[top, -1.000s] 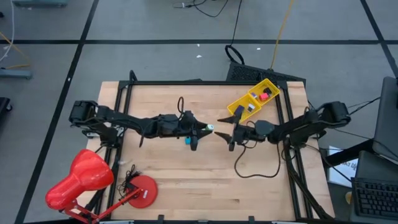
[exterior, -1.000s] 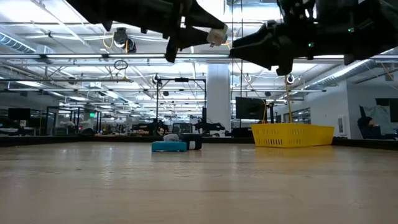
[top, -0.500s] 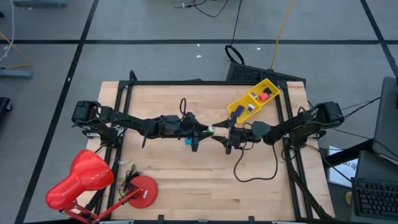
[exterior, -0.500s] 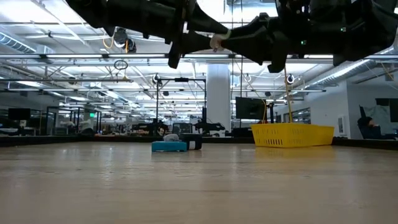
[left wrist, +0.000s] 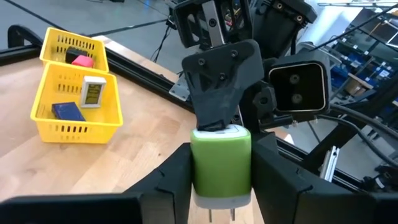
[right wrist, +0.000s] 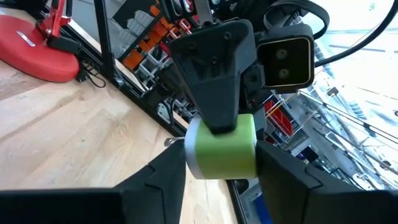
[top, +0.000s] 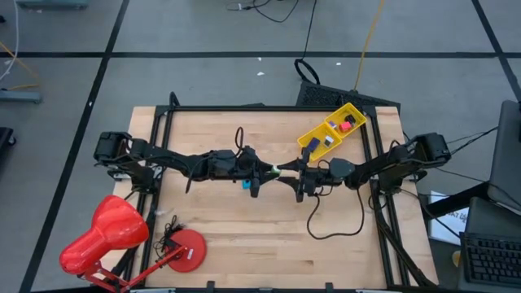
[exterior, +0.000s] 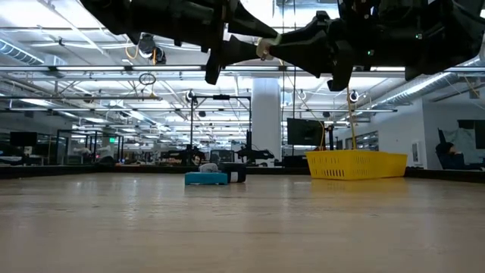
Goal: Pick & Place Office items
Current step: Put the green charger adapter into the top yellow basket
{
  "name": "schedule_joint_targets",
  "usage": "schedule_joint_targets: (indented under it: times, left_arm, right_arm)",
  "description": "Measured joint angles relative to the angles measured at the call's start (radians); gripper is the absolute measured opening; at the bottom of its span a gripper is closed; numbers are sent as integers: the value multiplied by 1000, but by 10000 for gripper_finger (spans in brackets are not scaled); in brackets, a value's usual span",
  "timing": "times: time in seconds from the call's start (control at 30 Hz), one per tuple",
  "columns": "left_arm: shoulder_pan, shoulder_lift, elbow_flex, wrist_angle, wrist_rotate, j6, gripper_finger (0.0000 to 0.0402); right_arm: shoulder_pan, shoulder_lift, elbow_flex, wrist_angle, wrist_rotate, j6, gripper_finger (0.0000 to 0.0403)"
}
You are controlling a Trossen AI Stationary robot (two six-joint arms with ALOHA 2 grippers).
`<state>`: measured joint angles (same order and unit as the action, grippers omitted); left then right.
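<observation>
A small green office item with a white end (top: 277,171) hangs in mid-air over the table's middle, between my two grippers. My left gripper (top: 269,171) reaches it from the left and my right gripper (top: 286,172) from the right; both are shut on it. The low view shows the item (exterior: 264,47) high above the tabletop. A teal item (top: 245,184) and a black one (exterior: 236,174) lie on the wood below. The yellow tray (top: 330,134) at the far right holds blue, white, pink and black pieces. My left gripper pinches the green item's two opposite sides (left wrist: 221,168) between its fingers, level, from the table's left. The item is lifted clear, its white pronged end (left wrist: 221,208) toward the table's near side. My right gripper pinches the item's green end (right wrist: 224,149) between its two fingers (right wrist: 280,174), level, from the table's right. The left gripper's finger (right wrist: 214,74) lies over the item's other end. The item hangs clear of the table.
A big red desk lamp (top: 106,236) stands at the near left corner. A black cable (top: 326,228) loops on the wood below the right arm. A dark frame (top: 163,146) runs along the table's edges. Bare wood lies along the near side.
My right gripper has moved toward the table's left, up to the green item in my left gripper, and has shut its fingers on it. The item has stayed in mid-air, held by my left gripper throughout.
</observation>
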<state>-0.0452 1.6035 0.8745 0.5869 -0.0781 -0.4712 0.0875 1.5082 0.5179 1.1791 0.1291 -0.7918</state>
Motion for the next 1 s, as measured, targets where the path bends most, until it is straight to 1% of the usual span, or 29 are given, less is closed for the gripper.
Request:
schedule_joint_targets:
  times: [0.27,0.37,0.47,0.6,0.7,0.77,0.87,0.9,0.93,1.0]
  left_arm:
    - [8,-17,0,2,-2,40,192]
    - [21,-57,0,11,19,67,209]
    - [31,-114,0,-14,58,114,223]
    - [42,-220,0,-147,106,232,236]
    - [48,-302,1,-323,105,336,242]
    - [52,-353,1,-452,104,396,244]
    - [52,-411,1,-614,104,406,245]
    - [49,-422,-1,-650,104,398,244]
    - [44,-429,-10,-653,104,399,244]
    - [36,-441,-39,-608,104,420,241]
  right_arm:
    - [0,0,1,2,-4,65,149]
    - [0,1,1,-8,-4,88,149]
    - [0,1,1,-18,-4,128,149]
    - [0,1,1,-67,0,221,149]
    - [-7,-28,-2,-122,35,273,148]
    - [-20,-60,-1,-178,77,293,148]
    - [-52,-133,-2,-284,111,331,148]
    - [-68,-160,-2,-319,110,349,148]
    - [-86,-188,-3,-352,108,370,148]
    - [-129,-237,-16,-395,108,412,148]
